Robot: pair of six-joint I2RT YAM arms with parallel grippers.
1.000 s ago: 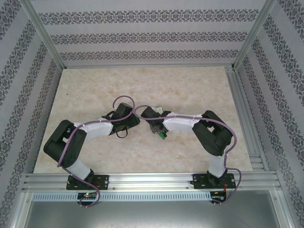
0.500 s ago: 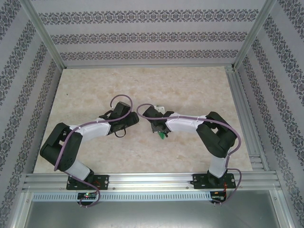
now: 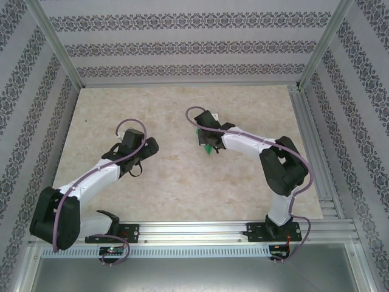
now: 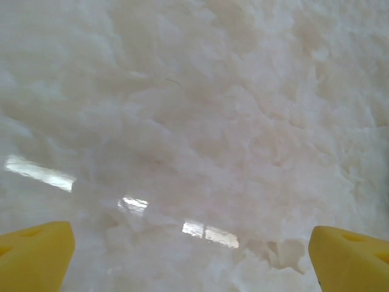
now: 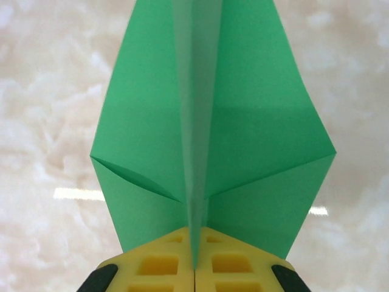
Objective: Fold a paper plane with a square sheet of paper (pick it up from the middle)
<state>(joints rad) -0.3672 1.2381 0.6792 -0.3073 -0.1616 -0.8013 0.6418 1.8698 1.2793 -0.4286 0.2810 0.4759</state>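
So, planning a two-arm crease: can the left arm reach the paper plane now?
Probably yes: only bare table lies between the open left end effector and the paper plane in the right end effector.

A glossy, pale beige marble-patterned worktop (image 3: 182, 109) lies inside three white wallpapered walls (image 3: 194, 42) banded with dark floral stripes. Slanting silver aluminium posts (image 3: 53, 42) stand at the back corners, and ribbed aluminium rails (image 3: 194, 230) run along the near edge. Bright streaks of reflected light (image 4: 39, 173) shine on the worktop.
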